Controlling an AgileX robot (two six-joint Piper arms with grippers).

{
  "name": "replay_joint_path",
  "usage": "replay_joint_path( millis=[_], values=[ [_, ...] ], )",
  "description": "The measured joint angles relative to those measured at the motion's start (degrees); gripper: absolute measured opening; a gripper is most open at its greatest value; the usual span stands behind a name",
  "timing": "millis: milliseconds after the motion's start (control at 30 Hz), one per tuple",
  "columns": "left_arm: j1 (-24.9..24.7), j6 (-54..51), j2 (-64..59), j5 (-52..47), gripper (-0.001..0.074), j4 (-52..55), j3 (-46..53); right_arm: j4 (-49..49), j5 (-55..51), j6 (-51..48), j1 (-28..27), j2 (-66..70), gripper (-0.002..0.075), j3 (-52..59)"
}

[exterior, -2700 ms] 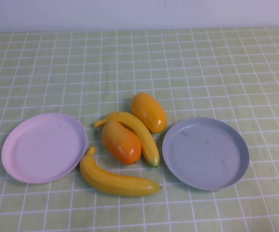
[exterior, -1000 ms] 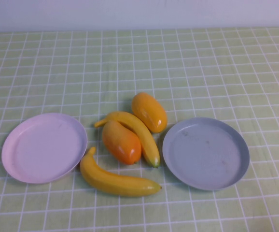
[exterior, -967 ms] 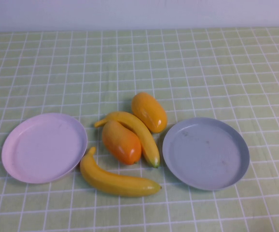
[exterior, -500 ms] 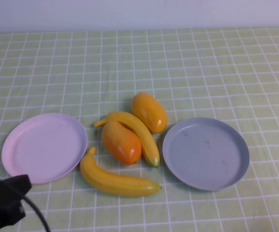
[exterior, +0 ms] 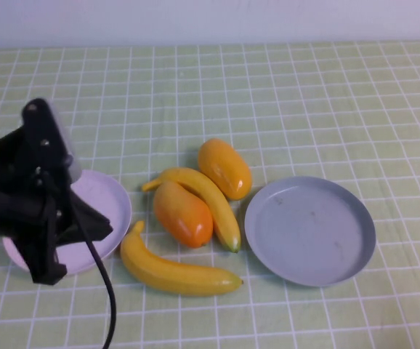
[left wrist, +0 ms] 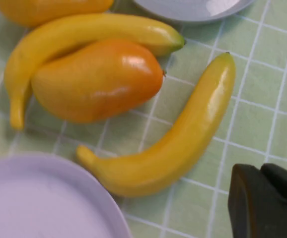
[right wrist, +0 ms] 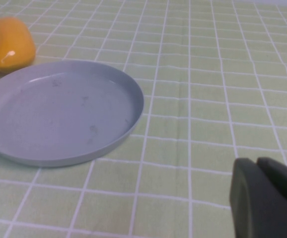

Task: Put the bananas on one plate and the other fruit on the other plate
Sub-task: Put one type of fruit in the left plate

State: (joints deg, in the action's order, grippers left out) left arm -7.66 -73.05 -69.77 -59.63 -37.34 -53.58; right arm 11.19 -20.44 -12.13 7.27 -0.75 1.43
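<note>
Two yellow bananas lie mid-table, one near the front [exterior: 174,273] and one curved behind it [exterior: 206,196]. Two orange mango-like fruits sit by them, one between the bananas [exterior: 183,213] and one further back [exterior: 224,169]. The pink plate [exterior: 107,200] is at the left, partly hidden by my left arm. The grey-blue plate [exterior: 310,230] is at the right and holds nothing. My left gripper [exterior: 97,222] hovers over the pink plate's right side, shut and empty; in the left wrist view [left wrist: 260,171] it is beside the front banana [left wrist: 178,144]. My right gripper [right wrist: 256,166] is shut and empty, near the grey plate [right wrist: 59,111].
A green checked cloth [exterior: 304,102] covers the table, and a pale wall runs along its far edge. The left arm's black cable [exterior: 105,291] hangs down by the front left. The right arm does not show in the high view.
My left arm has come up from the front left corner and now stands over the pink plate. Fruits and plates have not moved.
</note>
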Motion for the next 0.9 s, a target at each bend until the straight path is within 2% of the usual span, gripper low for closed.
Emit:
replay_joint_path(
  millis=[133, 233, 300, 400, 467, 567, 633, 733, 900],
  values=[
    [-4.05, -14.81, -8.24, -0.66, 0.0000, 2.11, -7.71, 0.00, 0.10, 0.00, 0.00, 0.00, -0.0015, 0.00],
    [-7.49, -16.98, -13.49, -0.66, 0.0005, 5.49, -12.87, 0.00, 0.10, 0.00, 0.00, 0.00, -0.0015, 0.00],
    [-9.28, -17.35, -16.94, -0.66, 0.0037, 8.35, -15.72, 0.00, 0.10, 0.00, 0.00, 0.00, -0.0015, 0.00],
    [-11.61, -17.58, -22.61, -0.38, 0.0159, 13.11, -19.35, 0.00, 0.10, 0.00, 0.00, 0.00, -0.0016, 0.00],
    [-12.76, -17.58, -25.52, 1.06, 0.0288, 14.68, -20.95, 0.00, 0.10, 0.00, 0.00, 0.00, -0.0016, 0.00],
    [-13.95, -17.80, -28.82, 7.32, 0.0522, 15.20, -21.58, 0.00, 0.10, 0.00, 0.00, 0.00, -0.0015, 0.00],
    [-14.66, -19.22, -30.57, 11.49, 0.0621, 15.20, -21.58, 0.00, 0.10, 0.00, 0.00, 0.00, -0.0016, 0.00],
    [-15.02, -24.61, -32.73, 14.68, 0.0666, 15.32, -21.60, 0.00, 0.10, 0.00, 0.00, 0.00, -0.0015, 0.00],
    [-15.11, -32.20, -35.31, 15.69, 0.0669, 14.43, -21.69, 0.00, 0.10, 0.00, 0.00, 0.00, -0.0015, 0.00]
  ],
)
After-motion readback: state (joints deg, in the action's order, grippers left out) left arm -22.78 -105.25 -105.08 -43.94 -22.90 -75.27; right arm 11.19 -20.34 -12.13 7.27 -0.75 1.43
